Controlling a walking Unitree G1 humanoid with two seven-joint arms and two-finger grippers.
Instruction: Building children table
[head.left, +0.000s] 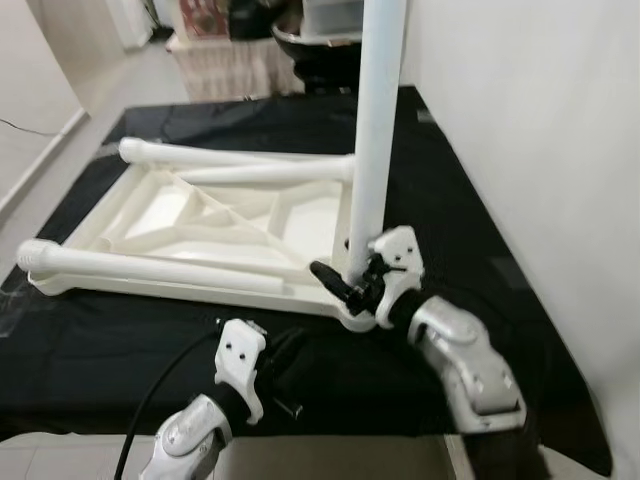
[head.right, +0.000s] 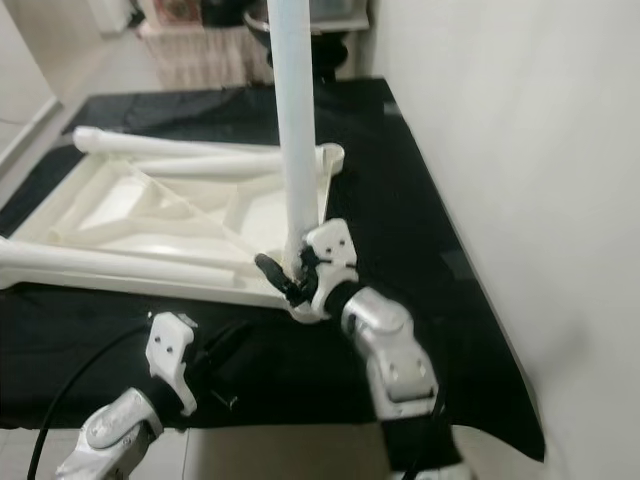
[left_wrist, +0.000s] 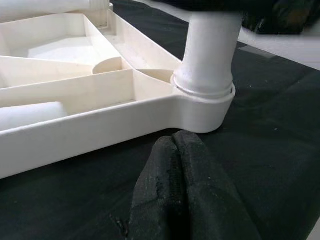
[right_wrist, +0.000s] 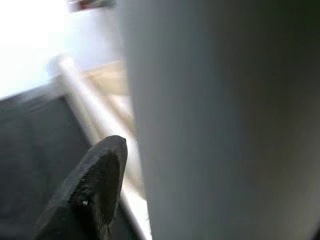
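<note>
Upside down on a black cloth (head.left: 480, 250): cream plastic table top (head.left: 180, 225), smooth, ribbed underneath with diagonal braces, three round legs (head.left: 230, 160) lying across it. Standing upright in the near right corner socket: one tall white tube leg (head.left: 378, 130), glossy, cylindrical, collar visible close-up from the left wrist. Clasped low around that tube: right gripper (head.left: 352, 282), one textured black finger (right_wrist: 90, 185) beside it. Hovering above cloth just short of the socket: left gripper (left_wrist: 182, 150), rough foam-like fingers pressed together. No legible writing anywhere.
</note>
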